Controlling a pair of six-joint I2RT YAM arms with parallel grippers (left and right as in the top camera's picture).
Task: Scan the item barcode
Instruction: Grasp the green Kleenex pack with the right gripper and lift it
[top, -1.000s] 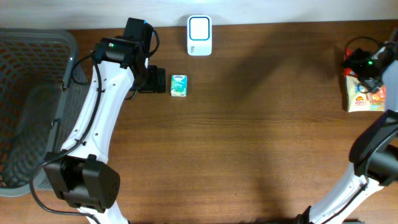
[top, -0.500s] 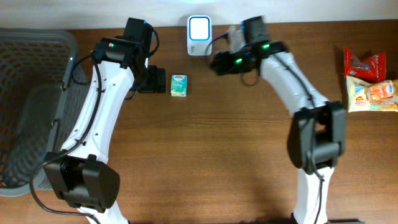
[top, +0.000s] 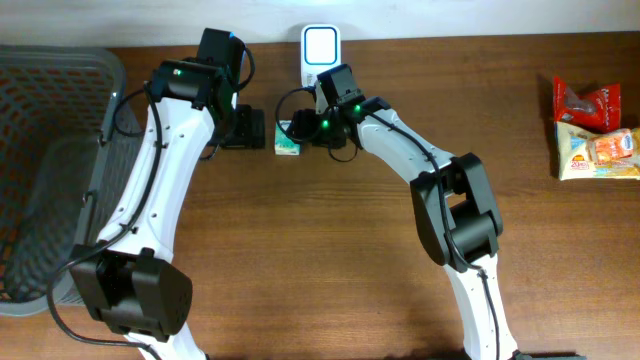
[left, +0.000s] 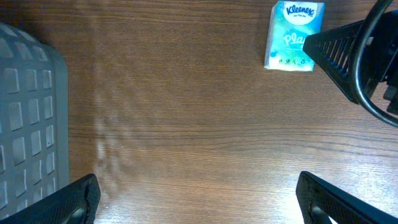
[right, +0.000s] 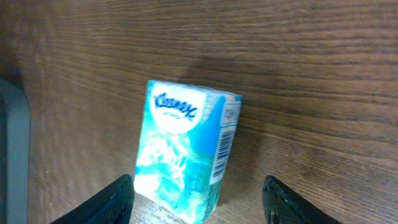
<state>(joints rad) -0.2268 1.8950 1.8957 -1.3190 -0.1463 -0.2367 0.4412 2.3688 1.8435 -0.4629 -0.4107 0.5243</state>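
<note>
A small teal Kleenex tissue pack (top: 287, 139) lies on the wooden table, just below and left of the white scanner (top: 320, 42). In the right wrist view the pack (right: 186, 158) shows a barcode on its side. My right gripper (right: 202, 202) is open and straddles it: the left finger sits close to the pack, the right one stands well apart. From above, the right gripper (top: 297, 130) is over the pack. My left gripper (top: 258, 128) hovers just left of the pack (left: 293, 34), wide open and holding nothing (left: 199, 205).
A grey mesh basket (top: 50, 170) fills the left edge of the table and shows in the left wrist view (left: 25, 124). Two snack packets, one red (top: 585, 100) and one yellow (top: 598, 152), lie at the far right.
My right arm has swung from the far right across the table to the tissue pack, and its jaws have narrowed. The left arm and the pack have not moved.
</note>
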